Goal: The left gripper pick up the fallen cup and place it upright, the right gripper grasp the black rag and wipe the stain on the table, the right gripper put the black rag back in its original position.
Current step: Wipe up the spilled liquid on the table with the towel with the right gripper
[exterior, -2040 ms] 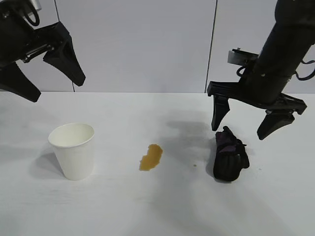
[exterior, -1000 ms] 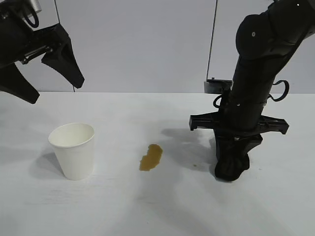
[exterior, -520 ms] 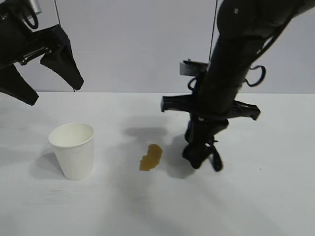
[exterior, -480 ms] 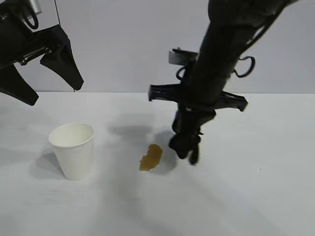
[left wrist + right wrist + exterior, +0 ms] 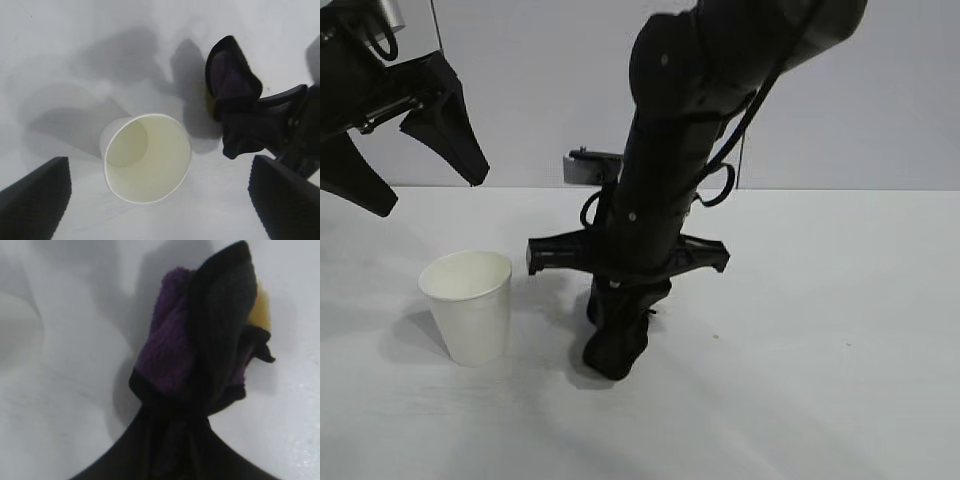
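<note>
The white cup (image 5: 468,305) stands upright at the table's (image 5: 840,400) left; it shows from above in the left wrist view (image 5: 146,157). My left gripper (image 5: 415,150) is open and empty, raised above and behind the cup. My right gripper (image 5: 618,325) is shut on the black rag (image 5: 616,350) and presses it onto the table to the right of the cup. The rag's purple folds show in the right wrist view (image 5: 200,345). The amber stain (image 5: 260,310) peeks out at the rag's edge there; in the exterior view the rag covers it.
A grey panelled wall (image 5: 550,90) stands behind the table. A tiny brown droplet (image 5: 717,337) lies to the right of the rag.
My right gripper closed on the rag at the right, lifted it and carried it left. It now presses the rag down over the stain. The left arm and cup stayed still.
</note>
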Controlling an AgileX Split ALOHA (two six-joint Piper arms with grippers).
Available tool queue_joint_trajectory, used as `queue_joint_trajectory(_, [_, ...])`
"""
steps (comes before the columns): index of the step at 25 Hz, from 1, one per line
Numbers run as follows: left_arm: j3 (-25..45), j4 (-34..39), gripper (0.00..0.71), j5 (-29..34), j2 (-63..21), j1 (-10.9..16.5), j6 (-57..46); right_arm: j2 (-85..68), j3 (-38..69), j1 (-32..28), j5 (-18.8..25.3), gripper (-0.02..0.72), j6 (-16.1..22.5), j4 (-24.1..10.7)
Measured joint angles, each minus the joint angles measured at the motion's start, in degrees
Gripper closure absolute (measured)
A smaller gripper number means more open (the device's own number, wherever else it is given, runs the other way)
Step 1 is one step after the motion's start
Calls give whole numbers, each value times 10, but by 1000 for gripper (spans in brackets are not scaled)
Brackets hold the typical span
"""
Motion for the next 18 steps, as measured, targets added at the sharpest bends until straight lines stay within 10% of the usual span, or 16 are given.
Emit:
queue_joint_trajectory(9, [0,1,17,1,0,0,0,15,-11,-66,-22,631,85,-77])
queue_joint_trajectory(18, [0,1,17,2,0,0,0,19,-21,-113,-22,631,73,-75])
